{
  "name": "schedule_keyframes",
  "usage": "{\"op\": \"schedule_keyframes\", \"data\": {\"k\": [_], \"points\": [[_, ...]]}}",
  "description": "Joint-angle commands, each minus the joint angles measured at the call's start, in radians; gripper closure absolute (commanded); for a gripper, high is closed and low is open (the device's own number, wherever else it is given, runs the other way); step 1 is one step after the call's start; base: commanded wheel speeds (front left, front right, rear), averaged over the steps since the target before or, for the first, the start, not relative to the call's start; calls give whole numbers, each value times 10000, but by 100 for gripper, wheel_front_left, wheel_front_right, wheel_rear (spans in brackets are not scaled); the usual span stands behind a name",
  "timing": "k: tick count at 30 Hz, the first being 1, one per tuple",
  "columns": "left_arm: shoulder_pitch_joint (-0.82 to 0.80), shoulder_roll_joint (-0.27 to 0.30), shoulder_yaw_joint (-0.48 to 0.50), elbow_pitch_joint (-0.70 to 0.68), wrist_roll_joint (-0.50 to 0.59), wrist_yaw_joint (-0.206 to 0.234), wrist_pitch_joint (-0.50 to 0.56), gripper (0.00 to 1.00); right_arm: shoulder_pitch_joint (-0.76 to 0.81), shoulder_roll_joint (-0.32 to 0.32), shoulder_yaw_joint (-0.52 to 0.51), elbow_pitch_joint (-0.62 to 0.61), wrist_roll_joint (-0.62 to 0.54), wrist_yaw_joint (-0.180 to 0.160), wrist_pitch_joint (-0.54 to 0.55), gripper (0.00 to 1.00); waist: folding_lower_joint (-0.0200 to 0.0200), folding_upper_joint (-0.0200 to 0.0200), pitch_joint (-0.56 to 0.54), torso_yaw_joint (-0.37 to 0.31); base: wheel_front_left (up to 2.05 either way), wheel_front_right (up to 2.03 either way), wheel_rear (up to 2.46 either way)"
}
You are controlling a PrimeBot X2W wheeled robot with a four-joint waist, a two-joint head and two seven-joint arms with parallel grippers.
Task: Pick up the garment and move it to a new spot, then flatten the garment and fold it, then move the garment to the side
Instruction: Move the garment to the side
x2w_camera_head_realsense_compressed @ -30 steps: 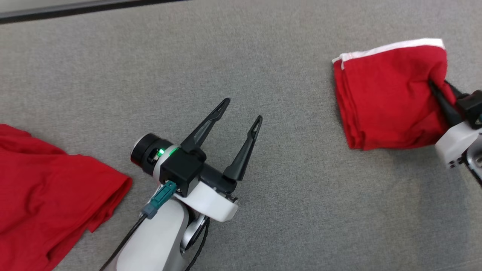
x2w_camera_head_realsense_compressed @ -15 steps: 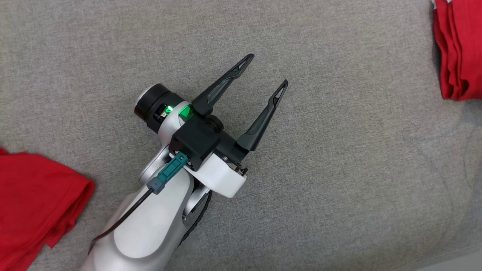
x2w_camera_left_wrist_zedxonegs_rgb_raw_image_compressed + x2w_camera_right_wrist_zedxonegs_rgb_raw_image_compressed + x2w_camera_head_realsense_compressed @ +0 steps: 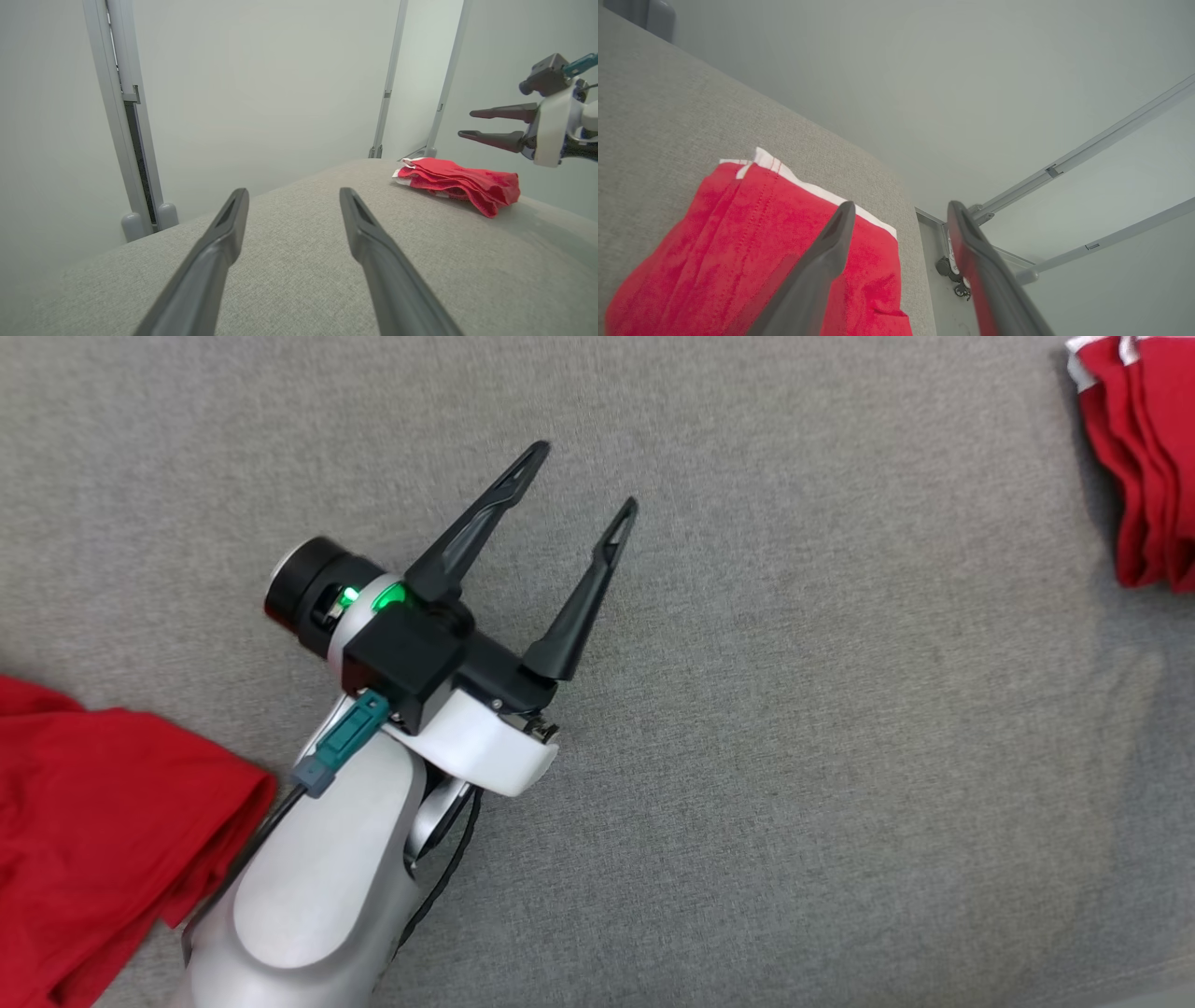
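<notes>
Head view: folded red garment (image 3: 1144, 457) at 2 o'clock on the grey worktop (image 3: 794, 756), white hem toward 12, fold lines running 12–6.
Left wrist view adds the right gripper (image 3: 466, 123) raised clear of it, jaws wide, empty; left gripper (image 3: 585, 476) likewise wide.

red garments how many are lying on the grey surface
2. A folded garment with white trim is at the head view's upper right edge; a loose garment lies at its lower left. Both run off frame, so others may be hidden.

Right end effector (image 3: 901, 206): I've released; jaws now apart, just above the folded garment (image 3: 738, 242).
Folded garment: no longer gripped.
</notes>
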Motion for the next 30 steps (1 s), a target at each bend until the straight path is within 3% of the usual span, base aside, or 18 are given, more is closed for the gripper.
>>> {"op": "schedule_keyframes", "data": {"k": [1, 5, 8, 21, 26, 30], "points": [[232, -23, 173, 48, -76, 65, 1, 0, 264, 267, -233, -325, 0, -22, -65, 0, 0, 0, -456, 110, 0, 0, 0], [713, -115, 681, 77, -172, 184, 2, 0, 848, 1110, -896, -1466, 328, -22, -65, 0, 0, 0, -1184, 303, 0, 0, 0], [1260, -197, 1248, 99, -271, 284, 2, 0, 1730, 2190, -1728, -2720, 644, -22, -66, 0, 0, 0, -1903, 668, 0, 0, 0], [2963, -483, 2580, 290, -349, 440, 2, 0, 4759, 4557, -1726, -5053, 1472, -22, -47, 0, 0, 0, -3838, 1901, 0, 0, 0], [3795, -540, 2878, 422, -303, 524, 2, 0, 6047, 5158, -1646, -5883, 1519, -22, -47, 0, 0, 0, -4371, 2232, 0, 0, 0], [4314, -557, 3091, 424, -335, 587, 2, 0, 6787, 5285, -1277, -6602, 932, -22, -49, 0, 0, 0, -4638, 2373, 0, 0, 0]]}}
